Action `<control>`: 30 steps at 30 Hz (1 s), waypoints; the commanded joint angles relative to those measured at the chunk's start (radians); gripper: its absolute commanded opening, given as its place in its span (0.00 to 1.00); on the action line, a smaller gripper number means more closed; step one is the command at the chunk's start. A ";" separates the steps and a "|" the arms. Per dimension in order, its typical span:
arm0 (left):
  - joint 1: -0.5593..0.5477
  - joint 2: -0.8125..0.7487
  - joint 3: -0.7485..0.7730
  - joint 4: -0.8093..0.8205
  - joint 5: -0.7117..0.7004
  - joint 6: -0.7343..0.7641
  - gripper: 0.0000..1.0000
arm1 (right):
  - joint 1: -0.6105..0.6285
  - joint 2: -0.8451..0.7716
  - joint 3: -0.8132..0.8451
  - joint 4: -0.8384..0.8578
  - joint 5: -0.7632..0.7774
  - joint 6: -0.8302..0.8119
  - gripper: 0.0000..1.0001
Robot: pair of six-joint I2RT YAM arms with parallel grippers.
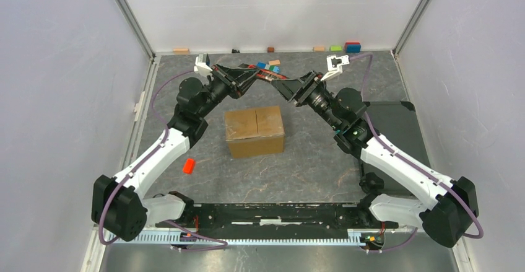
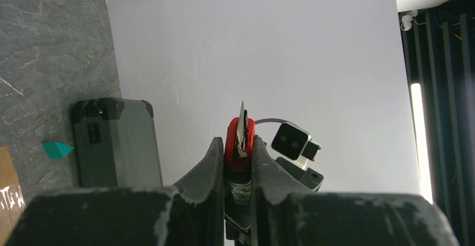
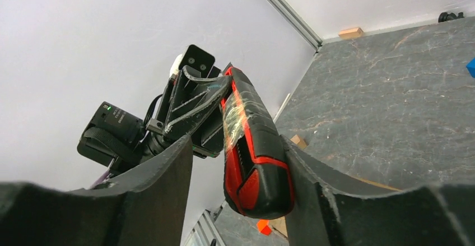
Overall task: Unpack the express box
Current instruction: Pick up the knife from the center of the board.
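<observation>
The left fingers (image 2: 210, 165) are clamping the red head of a utility knife (image 2: 238, 137) from both sides, with its blade tip sticking out past them. The right fingers (image 3: 168, 179) are standing apart around the knife's black-and-red handle. One finger appears to be lying against the handle, while a gap is showing on the other side. In the top view the two pairs of fingers are meeting tip to tip over the far half of the desk (image 1: 309, 160), with both arms reaching inward from the near corners. The express box (image 1: 254, 131) is sitting on the middle of the desk, nearer the arm bases than the fingers and apart from them. Its top flaps are lying shut, with a seam running across them. A small red block (image 1: 189, 165) is lying on the desk beside the left arm, well apart from the box. Several coloured blocks (image 1: 270, 66) are lying just beyond the fingers.
</observation>
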 commanded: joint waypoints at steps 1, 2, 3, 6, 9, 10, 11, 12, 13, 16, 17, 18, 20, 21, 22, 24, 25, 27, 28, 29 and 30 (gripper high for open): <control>-0.005 -0.031 -0.015 0.038 -0.017 -0.002 0.02 | 0.008 -0.003 0.019 0.085 -0.013 0.030 0.55; -0.005 -0.033 -0.018 0.036 -0.014 0.000 0.02 | 0.008 -0.002 0.029 0.071 -0.002 0.020 0.50; -0.006 -0.036 -0.024 0.036 -0.009 0.000 0.02 | 0.008 0.000 0.041 0.053 0.008 0.002 0.44; -0.006 -0.048 -0.032 0.015 0.002 0.019 0.09 | 0.008 0.010 0.076 -0.006 0.034 -0.047 0.14; -0.008 -0.075 -0.034 -0.041 0.004 0.067 0.34 | 0.008 0.006 0.076 -0.031 0.059 -0.077 0.00; -0.008 -0.088 -0.035 -0.065 0.005 0.081 0.47 | 0.008 0.003 0.074 -0.036 0.063 -0.087 0.00; -0.008 -0.097 -0.036 -0.090 0.010 0.103 0.61 | 0.008 -0.001 0.075 -0.044 0.063 -0.101 0.00; -0.008 -0.110 -0.034 -0.135 0.018 0.127 0.70 | 0.008 -0.004 0.079 -0.057 0.087 -0.114 0.00; -0.008 -0.123 -0.033 -0.179 0.025 0.161 0.77 | 0.008 -0.009 0.087 -0.074 0.097 -0.136 0.00; -0.008 -0.191 -0.061 -0.328 0.013 0.247 0.89 | 0.007 -0.034 0.121 -0.148 0.138 -0.216 0.00; -0.007 -0.223 -0.075 -0.382 0.000 0.277 0.92 | 0.006 -0.041 0.139 -0.180 0.152 -0.244 0.00; -0.006 -0.251 -0.078 -0.450 -0.027 0.327 0.94 | 0.005 -0.045 0.159 -0.215 0.161 -0.281 0.00; -0.004 -0.309 -0.064 -0.589 -0.084 0.434 0.96 | 0.002 -0.043 0.227 -0.332 0.160 -0.366 0.00; 0.001 -0.325 -0.040 -0.634 -0.098 0.498 0.97 | 0.001 -0.037 0.261 -0.392 0.156 -0.418 0.00; 0.005 -0.328 -0.003 -0.685 -0.091 0.569 0.97 | -0.001 -0.031 0.303 -0.476 0.136 -0.464 0.00; 0.009 -0.294 0.137 -0.841 -0.078 0.750 0.97 | -0.001 -0.016 0.396 -0.654 0.100 -0.576 0.00; 0.009 -0.267 0.225 -0.917 -0.061 0.846 0.97 | -0.001 -0.016 0.429 -0.741 0.084 -0.618 0.00; 0.009 -0.216 0.371 -1.040 -0.002 1.005 0.95 | 0.000 -0.046 0.445 -0.877 0.078 -0.694 0.00; 0.009 -0.193 0.436 -1.091 0.046 1.076 0.94 | -0.001 -0.071 0.438 -0.931 0.073 -0.721 0.00; 0.007 -0.178 0.481 -1.127 0.098 1.128 0.93 | -0.001 -0.087 0.438 -0.979 0.044 -0.750 0.00; 0.005 -0.165 0.516 -1.155 0.134 1.175 0.93 | -0.001 -0.104 0.439 -1.030 0.016 -0.767 0.00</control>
